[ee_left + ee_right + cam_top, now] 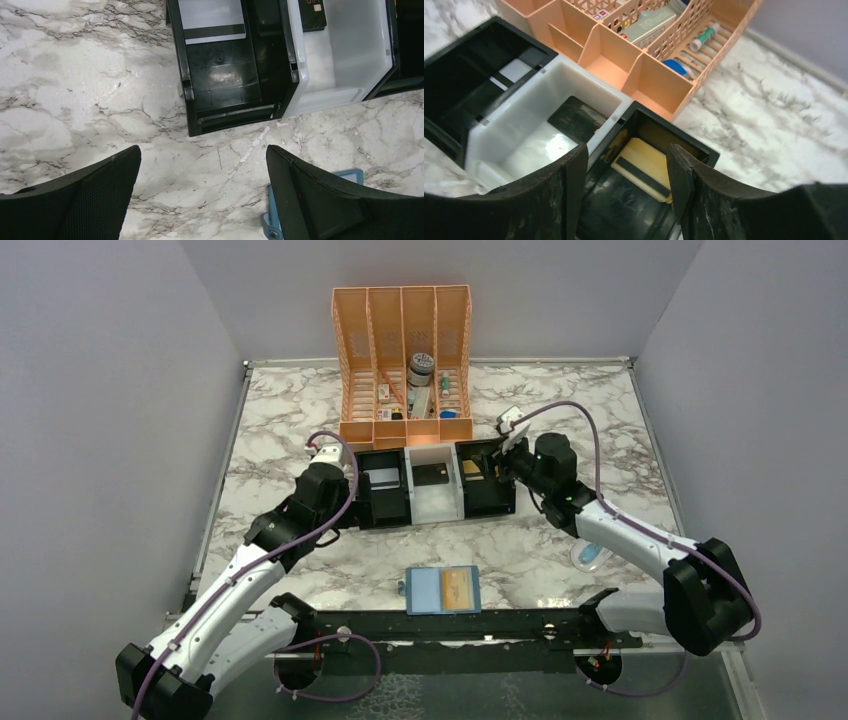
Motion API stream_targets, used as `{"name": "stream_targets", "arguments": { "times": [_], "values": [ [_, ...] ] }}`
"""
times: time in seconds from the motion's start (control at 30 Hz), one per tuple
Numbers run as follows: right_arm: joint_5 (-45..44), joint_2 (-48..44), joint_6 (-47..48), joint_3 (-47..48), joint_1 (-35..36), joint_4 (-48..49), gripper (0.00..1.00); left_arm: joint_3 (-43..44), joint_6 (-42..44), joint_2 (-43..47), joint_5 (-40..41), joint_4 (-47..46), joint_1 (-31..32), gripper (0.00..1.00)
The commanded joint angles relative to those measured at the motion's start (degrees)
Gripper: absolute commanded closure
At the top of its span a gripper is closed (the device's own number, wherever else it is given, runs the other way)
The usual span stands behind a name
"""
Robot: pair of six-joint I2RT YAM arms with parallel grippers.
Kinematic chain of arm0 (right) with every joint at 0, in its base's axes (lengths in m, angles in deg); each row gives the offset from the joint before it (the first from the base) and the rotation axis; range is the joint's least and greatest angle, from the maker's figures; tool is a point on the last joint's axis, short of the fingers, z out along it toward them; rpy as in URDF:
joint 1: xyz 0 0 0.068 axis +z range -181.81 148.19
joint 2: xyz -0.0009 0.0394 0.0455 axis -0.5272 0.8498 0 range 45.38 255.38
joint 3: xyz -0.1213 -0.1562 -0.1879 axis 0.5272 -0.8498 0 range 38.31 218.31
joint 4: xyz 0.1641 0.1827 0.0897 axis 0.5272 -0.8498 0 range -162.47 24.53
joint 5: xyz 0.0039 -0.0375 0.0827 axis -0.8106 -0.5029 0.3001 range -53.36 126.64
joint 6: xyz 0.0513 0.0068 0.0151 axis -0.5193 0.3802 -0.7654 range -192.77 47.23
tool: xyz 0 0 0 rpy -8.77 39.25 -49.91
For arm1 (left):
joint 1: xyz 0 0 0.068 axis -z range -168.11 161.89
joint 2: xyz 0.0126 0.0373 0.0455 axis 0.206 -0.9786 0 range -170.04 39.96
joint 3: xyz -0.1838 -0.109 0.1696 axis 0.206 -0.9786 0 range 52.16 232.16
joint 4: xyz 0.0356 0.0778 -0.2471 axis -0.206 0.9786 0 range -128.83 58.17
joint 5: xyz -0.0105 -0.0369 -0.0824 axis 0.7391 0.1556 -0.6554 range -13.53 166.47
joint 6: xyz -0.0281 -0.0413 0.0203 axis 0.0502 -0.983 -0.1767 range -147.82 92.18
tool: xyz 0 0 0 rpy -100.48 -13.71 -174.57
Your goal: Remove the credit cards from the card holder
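Jaws of my left claw (202,195) are standing wide apart, gripping nothing, and the claw is hovering over the bare marble table (290,420) just at the near side of the three-compartment tray (185,90). Ahead of that claw, in the tray's left black compartment, a silver-white card (212,20) with a dark stripe is lying flat. Next along, in the white middle compartment, a dark card (433,474) is resting on the floor. Nearer my bases and well apart from the tray, the blue card holder (425,590) is lying open on the marble with its small tab pointing left. Its left panel is showing plain blue, and a gold-tan card (459,587) is sitting in its right panel. Behind the tray an orange organizer (405,360) is standing with small items in its slots. In the tray's right black compartment a second gold-tan card (644,165), black-striped, is lying inside. My right claw (626,185) is hanging over that compartment, jaws parted wide and empty. The tips are above the rim. Farthest right, a pale translucent blue packet (590,557) is peeking out beside my right forearm.
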Motion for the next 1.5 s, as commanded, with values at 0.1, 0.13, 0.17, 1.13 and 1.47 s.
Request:
{"name": "stream_targets", "arguments": {
  "times": [0.1,0.13,0.17,1.13,1.47],
  "values": [
    [2.8,-2.9,-31.2,-1.2,0.2,-12.7,0.1,-1.2,1.3,3.2,-4.0,-1.5,-0.2,0.01],
    [5.0,-3.0,-33.0,-2.2,0.1,-12.6,0.05,-1.3,1.4,3.8,-4.1,-1.6,-0.2,0.01],
    [6.9,-3.1,-34.6,-3.8,0.1,-11.8,0.05,-1.4,1.5,4.4,-4.1,-1.7,-0.2,0.01],
    [22.0,-28.3,-55.7,-30.6,3.2,-6.7,0.43,-15.4,-12.9,-1.1,-25.3,-34.1,16.3,0.14],
    [19.1,-18.2,-56.6,-30.3,10.8,-5.0,0.61,-18.6,-19.3,-10.5,-14.6,-39.9,29.4,0.31]
  ]
}}
